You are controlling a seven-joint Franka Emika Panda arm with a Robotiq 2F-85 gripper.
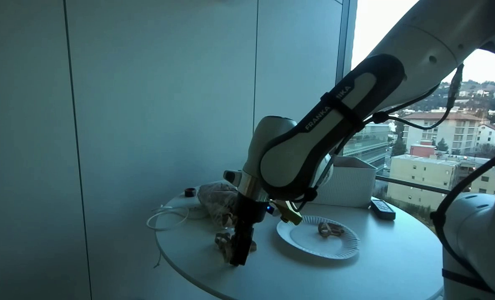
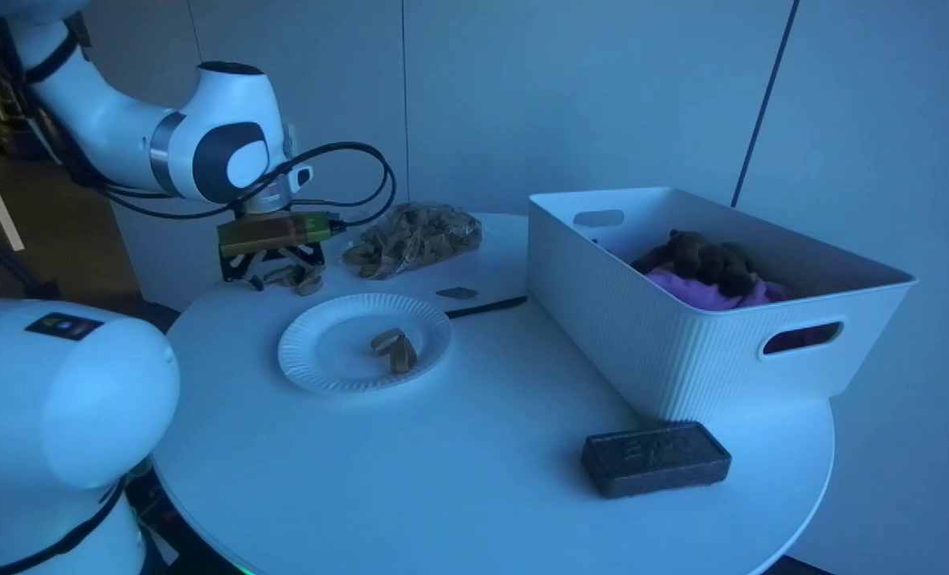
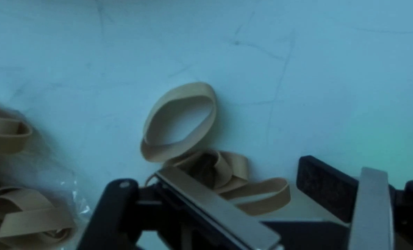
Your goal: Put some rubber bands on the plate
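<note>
A white paper plate stands on the round table in both exterior views (image 1: 289, 237) (image 2: 303, 351). Tan rubber bands lie on its bare middle (image 1: 330, 229) (image 2: 397, 351). Loose tan rubber bands (image 1: 222, 243) lie on the table beyond the plate, also in an exterior view (image 2: 305, 279). In the wrist view one loop (image 3: 206, 130) stands above a tangled clump (image 3: 239, 168). My gripper (image 3: 257, 170) is open and low at the table, also in both exterior views (image 1: 238, 262) (image 2: 273, 278). A band loop reaches between its fingers. The left finger partly hides the clump.
A clear bag of rubber bands (image 1: 216, 200) (image 2: 418, 239) lies behind, near the gripper; it shows in the wrist view (image 3: 36, 215). A white bin (image 2: 722, 359), a dark block (image 2: 657, 461) and a dark slim object (image 2: 486, 307) stand or lie around the plate. A white cable (image 1: 168, 228) hangs at the edge.
</note>
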